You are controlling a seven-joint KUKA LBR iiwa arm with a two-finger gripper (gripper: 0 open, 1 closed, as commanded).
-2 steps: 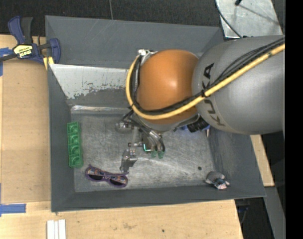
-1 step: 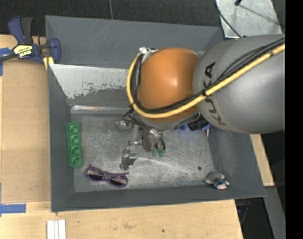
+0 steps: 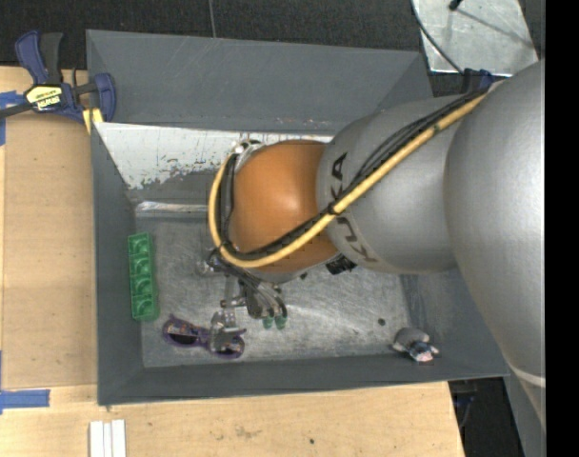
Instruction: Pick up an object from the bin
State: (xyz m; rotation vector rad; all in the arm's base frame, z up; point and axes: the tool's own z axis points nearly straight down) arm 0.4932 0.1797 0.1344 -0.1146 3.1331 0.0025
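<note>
My gripper hangs low over the front middle of the bin, under the orange wrist cover. Its two fingers stand apart, open, with only bare bin floor between them. The left fingertip comes down right beside the right end of a purple, glasses-like thing that lies flat near the front wall. Whether the tip touches it, I cannot tell. The right fingertip has small green bits at its end.
A green moulded block with round hollows lies lengthwise along the left wall. A small grey object with red and blue spots sits in the front right corner. The arm covers the back and right of the bin.
</note>
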